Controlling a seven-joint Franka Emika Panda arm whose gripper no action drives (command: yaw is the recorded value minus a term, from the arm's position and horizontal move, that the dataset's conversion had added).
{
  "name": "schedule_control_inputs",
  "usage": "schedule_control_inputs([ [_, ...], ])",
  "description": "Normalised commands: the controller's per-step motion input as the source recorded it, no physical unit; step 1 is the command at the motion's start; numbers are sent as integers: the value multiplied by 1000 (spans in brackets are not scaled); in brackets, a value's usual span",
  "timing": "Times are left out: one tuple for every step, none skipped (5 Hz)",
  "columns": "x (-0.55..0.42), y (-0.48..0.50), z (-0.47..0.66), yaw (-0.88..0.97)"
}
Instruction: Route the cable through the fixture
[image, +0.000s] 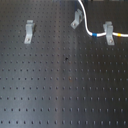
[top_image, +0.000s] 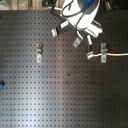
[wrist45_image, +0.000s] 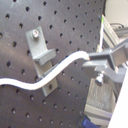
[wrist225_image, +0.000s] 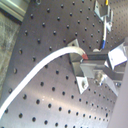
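The cable (image: 88, 28) is a white cord that runs down from the top edge of the first exterior view. It passes close by the middle fixture clip (image: 76, 19). Its blue band (image: 95, 35) lies just before the right clip (image: 108, 32), and its yellow stretch (image: 120, 36) lies beyond it. In the first wrist view the cable (wrist45_image: 55, 70) crosses a metal clip (wrist45_image: 42, 52) and ends in my gripper (wrist45_image: 96, 59), which is shut on it. I cannot tell whether it sits inside that clip. In the second exterior view the gripper (top_image: 79, 31) hovers over the middle clip.
A third clip (image: 29, 31) stands alone at the first exterior view's left, also in the second exterior view (top_image: 39, 51). All clips are bolted to a black perforated board (image: 60, 85). A small blue object (top_image: 1, 84) sits at the second exterior view's left edge.
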Motion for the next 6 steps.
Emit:
schedule_control_inputs([
  [-43, -90, 178, 629],
  [-34, -61, 168, 620],
  [-74, -106, 391, 143],
  [-61, -79, 357, 37],
  [-37, 33, 58, 0],
  [-206, 159, 499, 288],
])
